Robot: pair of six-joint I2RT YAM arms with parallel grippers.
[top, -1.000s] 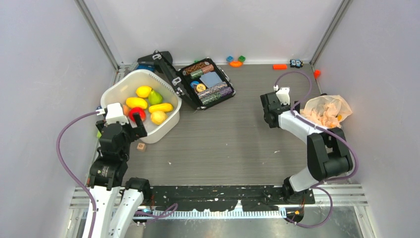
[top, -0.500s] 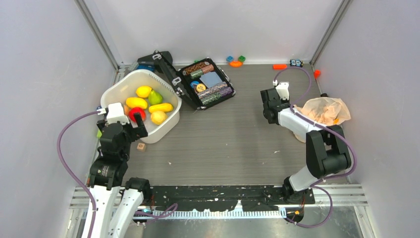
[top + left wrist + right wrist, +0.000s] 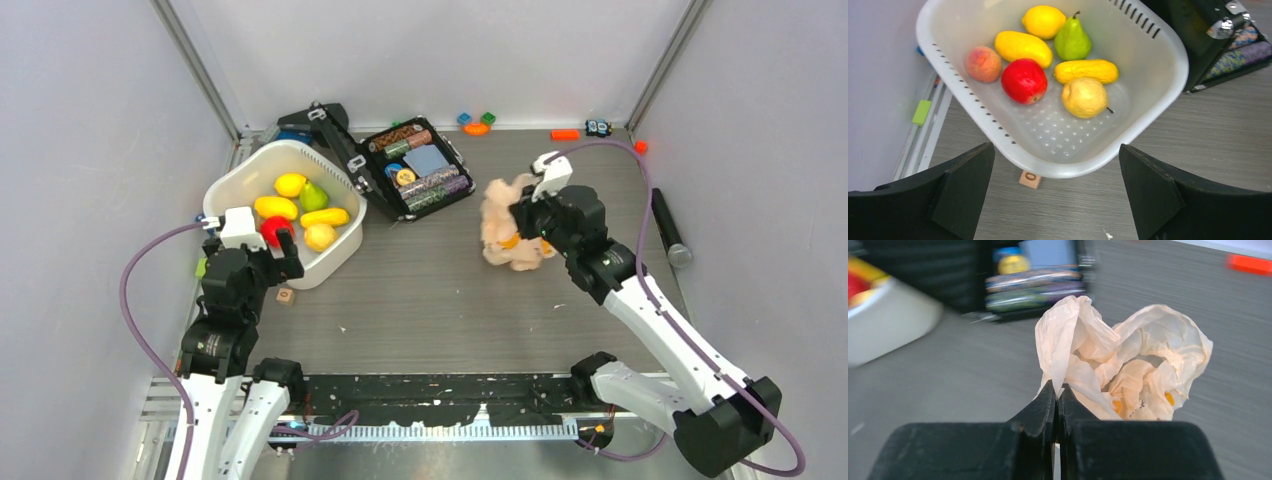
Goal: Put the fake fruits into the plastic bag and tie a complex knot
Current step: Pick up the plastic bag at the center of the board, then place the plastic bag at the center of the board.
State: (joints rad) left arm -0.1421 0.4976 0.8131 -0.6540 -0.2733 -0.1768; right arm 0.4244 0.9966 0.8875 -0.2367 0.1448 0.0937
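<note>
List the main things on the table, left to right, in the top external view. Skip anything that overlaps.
white tub → open black case → plastic bag → red-orange block → black cylinder

The top view looks steeply down from behind the arm bases over the whole tabletop [image 3: 430,290]. The left wrist view hangs close above the white tub [image 3: 1158,50], facing down between the left fingers [image 3: 955,192]. The right wrist view sits low, facing toward the tub past the right fingers [image 3: 1040,412] and plastic bag [image 3: 1133,355]. All three share the tub.
</note>
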